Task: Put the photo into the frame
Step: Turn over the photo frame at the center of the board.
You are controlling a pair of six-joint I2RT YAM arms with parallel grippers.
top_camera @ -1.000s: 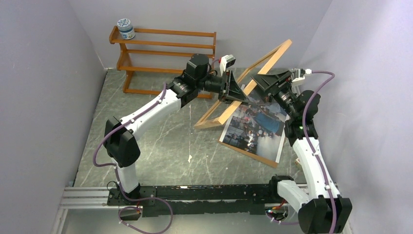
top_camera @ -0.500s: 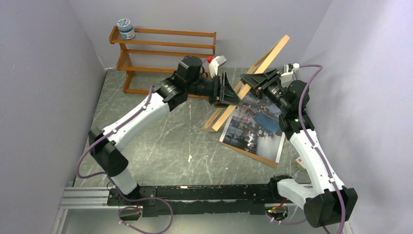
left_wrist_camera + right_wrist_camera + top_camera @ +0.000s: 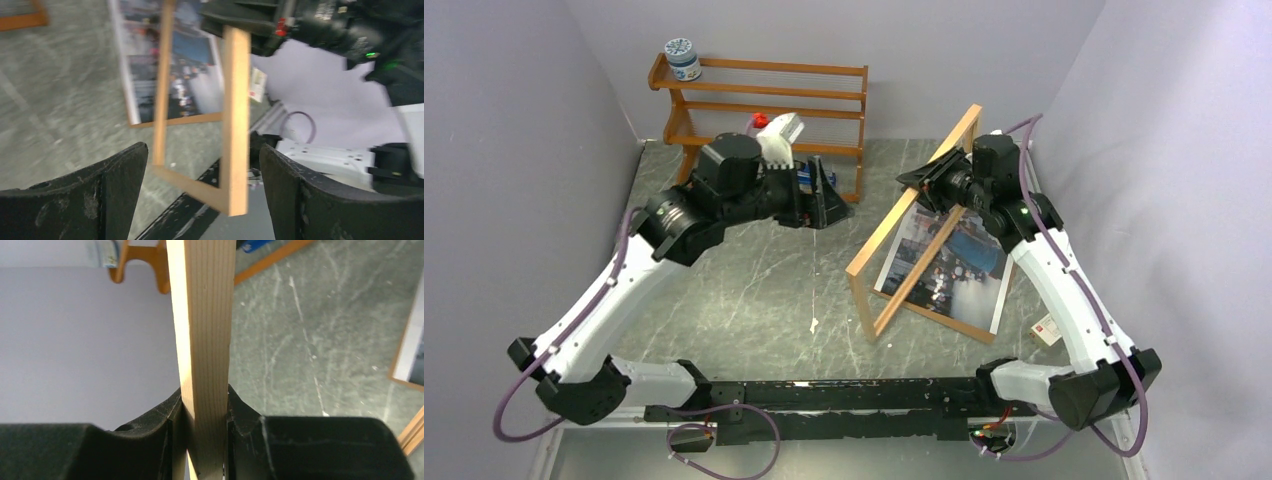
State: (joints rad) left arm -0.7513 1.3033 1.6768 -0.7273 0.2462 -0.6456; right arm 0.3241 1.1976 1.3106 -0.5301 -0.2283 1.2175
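Left gripper (image 3: 829, 197) had let go and withdrawn toward 10 o'clock, fingers apart, empty. Frame (image 3: 858, 300) now stood steeply on edge at table centre, upper rail clamped by right gripper (image 3: 936, 180). Photo (image 3: 976, 262) lay flat at 3 o'clock, frame's lower rail crossing it. Shelf rack (image 3: 764, 95) with jar (image 3: 682, 58) at 11 o'clock.

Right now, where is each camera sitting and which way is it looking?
Top: high behind the robot, looking down on left arm, right arm, frame, photo.
Left wrist: on the left arm, facing frame and photo past its open left fingers.
Right wrist: on the right arm, looking along the frame clamped in its right fingers.
All three show the frame.
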